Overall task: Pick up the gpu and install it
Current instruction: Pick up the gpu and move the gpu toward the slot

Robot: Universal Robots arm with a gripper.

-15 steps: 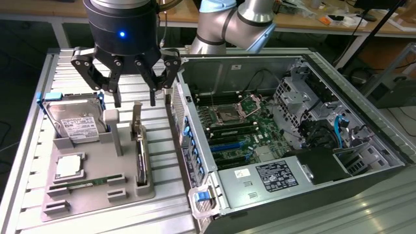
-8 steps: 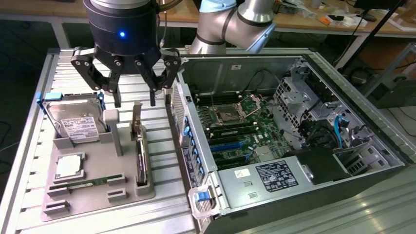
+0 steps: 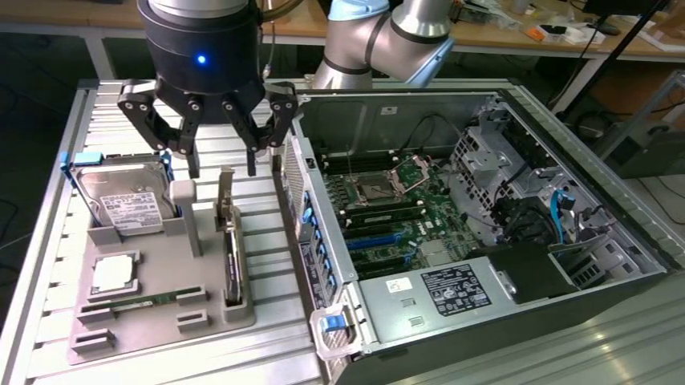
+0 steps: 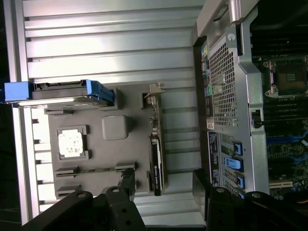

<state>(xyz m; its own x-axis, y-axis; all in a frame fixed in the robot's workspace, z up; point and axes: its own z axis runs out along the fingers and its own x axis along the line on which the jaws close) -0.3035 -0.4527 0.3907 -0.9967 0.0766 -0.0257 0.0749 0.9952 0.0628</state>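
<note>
Gripper (image 3: 223, 164) hovers, fingers (image 3: 194, 156) apart, above the upright gpu (image 3: 229, 233); wrist view shows its cooler (image 4: 155, 166).

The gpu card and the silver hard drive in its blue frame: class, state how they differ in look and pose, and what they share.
The gpu, a thin green circuit card with black cooler, is slimmer than the boxy, blue-framed silver hard drive. The gpu runs along the grey tray; the hard drive runs across it. Both stand propped in the tray's slots.
</note>
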